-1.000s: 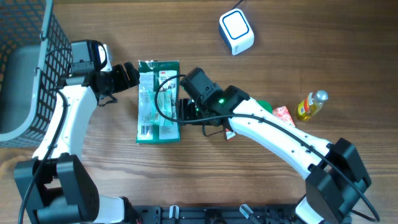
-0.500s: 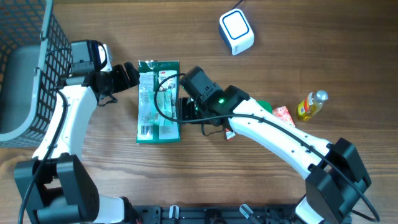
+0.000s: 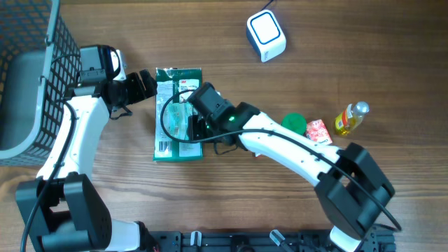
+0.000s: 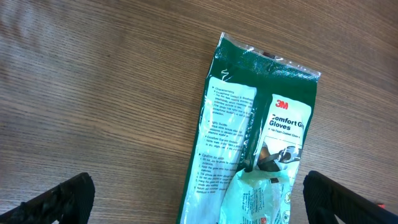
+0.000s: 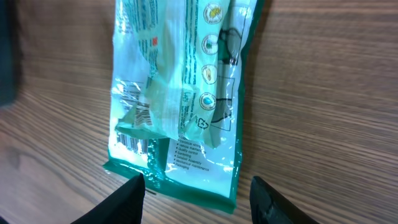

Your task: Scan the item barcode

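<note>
Overhead, we are working the pickup step: glove packet (image 3: 178, 115) lying on the worktop (image 3: 364, 63), right jaws parted astride the end bearing its barcode (image 5: 129, 142) (gripping nothing), left jaws gaping empty beside its top, next needing a pinch and lift toward the scanner (image 3: 266, 35).

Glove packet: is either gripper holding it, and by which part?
Nothing is held: the left gripper and right gripper both stand open by the glove packet, neither clamped on it.

glove pack (image 3: 170, 140) flat | right gripper (image 3: 196, 128) over it | left gripper (image 3: 148, 85) beside
</note>
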Robot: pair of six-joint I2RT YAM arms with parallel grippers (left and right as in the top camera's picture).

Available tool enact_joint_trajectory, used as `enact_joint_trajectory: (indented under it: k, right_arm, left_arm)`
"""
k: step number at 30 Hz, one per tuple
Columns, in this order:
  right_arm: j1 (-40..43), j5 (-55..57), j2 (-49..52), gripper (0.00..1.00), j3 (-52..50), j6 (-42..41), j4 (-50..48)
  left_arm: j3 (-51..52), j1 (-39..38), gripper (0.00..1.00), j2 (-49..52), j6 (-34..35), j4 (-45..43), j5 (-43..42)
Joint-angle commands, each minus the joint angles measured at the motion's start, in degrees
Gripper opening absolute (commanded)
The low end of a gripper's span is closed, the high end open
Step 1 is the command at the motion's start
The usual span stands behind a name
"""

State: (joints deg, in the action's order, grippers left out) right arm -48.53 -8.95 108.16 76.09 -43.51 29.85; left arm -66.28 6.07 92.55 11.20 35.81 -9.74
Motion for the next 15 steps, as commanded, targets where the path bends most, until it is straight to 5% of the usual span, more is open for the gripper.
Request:
enact_joint_trajectory:
  k: [1,4,15]
  right_arm:
    - [0.0,-0.1,2.7,0.54,-0.5,-0.2,-0.2]
    - [0.1,-0.2,2.8,0.45,-0.5,-0.2,0.0]
    - [6.5,-2.2,2.5,0.45,-0.5,0.1,5.5]
  left_arm:
    - [-0.7,0.5,1.00,-0.6,-0.5,-0.2,0.4]
    - [-0.7,0.5,1.00,-0.6,-0.5,-0.2,0.4]
    - [-0.7,0.5,1.00,-0.6,-0.3,-0.4,-0.7]
